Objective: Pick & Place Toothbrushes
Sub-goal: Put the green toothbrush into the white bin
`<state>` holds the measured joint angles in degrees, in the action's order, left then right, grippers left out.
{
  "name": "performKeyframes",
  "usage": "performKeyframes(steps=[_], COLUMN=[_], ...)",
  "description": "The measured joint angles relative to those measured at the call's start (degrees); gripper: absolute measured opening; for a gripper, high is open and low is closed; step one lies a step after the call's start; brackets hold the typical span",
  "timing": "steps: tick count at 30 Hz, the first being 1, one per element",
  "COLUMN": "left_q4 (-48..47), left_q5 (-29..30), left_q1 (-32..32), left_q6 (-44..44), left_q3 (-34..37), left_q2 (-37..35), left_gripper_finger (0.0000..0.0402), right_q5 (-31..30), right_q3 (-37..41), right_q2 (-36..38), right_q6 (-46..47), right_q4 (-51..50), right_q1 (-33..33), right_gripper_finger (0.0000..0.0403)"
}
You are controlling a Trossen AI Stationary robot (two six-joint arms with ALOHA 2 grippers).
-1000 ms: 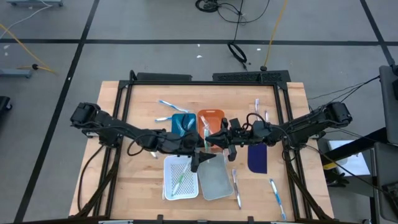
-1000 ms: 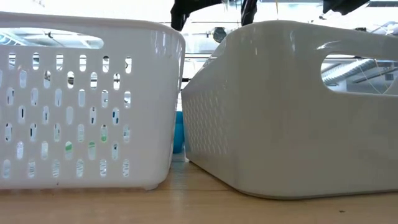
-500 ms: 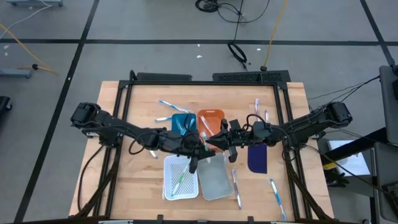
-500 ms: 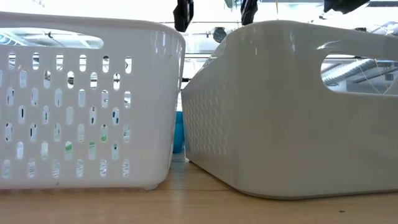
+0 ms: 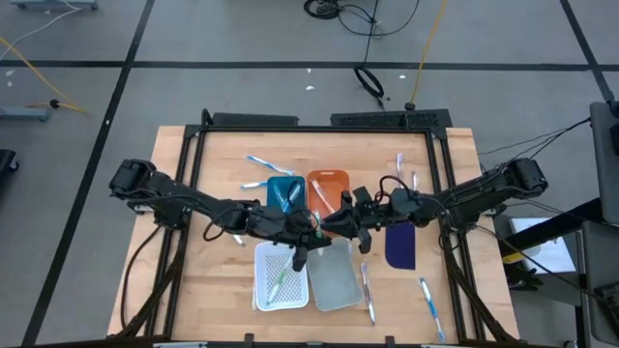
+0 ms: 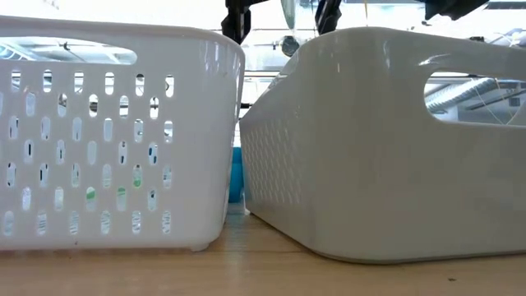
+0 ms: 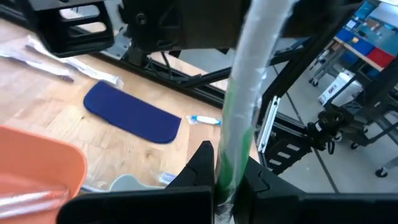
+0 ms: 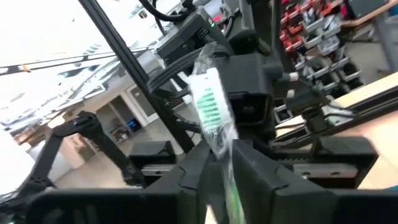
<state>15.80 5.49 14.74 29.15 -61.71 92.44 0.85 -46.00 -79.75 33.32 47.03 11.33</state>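
A toothbrush [image 7: 249, 93] with a green handle and green bristles [image 8: 211, 102], in a clear wrapper, hangs in the air over the trays at mid-table. My left gripper [image 7: 227, 186] is shut on it. My right gripper [image 8: 222, 171] meets it from the other side [image 5: 338, 220], its fingers a little apart on either side of the brush's head end. More toothbrushes lie in the white slotted tray [image 5: 261, 290], and loose ones lie on the wood at the far left [image 5: 256, 164] and near right [image 5: 367, 290]. My left gripper pinches the wrapped toothbrush's green handle [image 7: 231, 163] between its two fingers, coming from the table's left. The brush runs on past the fingertips toward my right gripper, lifted clear of the trays and table. My right gripper has a finger [image 8: 249, 167] on each side of the brush just below the bristles; whether they touch it I cannot tell.
A grey tray [image 5: 334, 280] stands beside the white one; a blue tray [image 5: 283, 191] and an orange tray [image 5: 327, 186] lie farther back. A dark blue pad [image 5: 399, 245] lies to the right. A black frame [image 5: 319, 121] borders the table.
My left gripper has shut its spread fingers on the toothbrush that my right gripper holds out at mid-table. Both arms have stayed almost in place. In the low view the wrapped brush now shows between the two grippers.
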Motion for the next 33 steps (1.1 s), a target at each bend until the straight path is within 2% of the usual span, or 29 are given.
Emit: performKeyframes(steps=[5, 9, 18, 25, 33], left_q4=[-2.69, -5.79, -16.73, -24.97, -34.98], left_q5=[1.04, 2.99, 6.94, 9.6, 9.58], left_q1=[-0.02, 0.0, 2.02, 6.53, 11.92], left_q6=[0.83, 1.14, 7.14, 21.94, 44.67], left_q3=[0.0, 0.0, 0.0, 0.0, 0.0], left_q2=[-1.24, -2.8, -7.92, -9.41, -9.48], left_gripper_finger=[0.0007, 0.0007, 0.0007, 0.0007, 0.0007], right_q5=[3.23, 8.47, 9.47, 9.39, 6.5], right_q3=[0.0, 0.0, 0.02, 0.04, 0.04], right_q2=[0.0, 0.0, 0.85, 2.67, 6.64], right_q6=[1.72, 2.26, -0.93, -6.49, -11.95], right_q4=[-0.18, -0.62, -6.7, -7.08, -10.89], right_q1=[0.0, -0.01, -0.87, -0.87, -1.9], right_gripper_finger=[0.0103, 0.0125, 0.0118, 0.0104, 0.0086])
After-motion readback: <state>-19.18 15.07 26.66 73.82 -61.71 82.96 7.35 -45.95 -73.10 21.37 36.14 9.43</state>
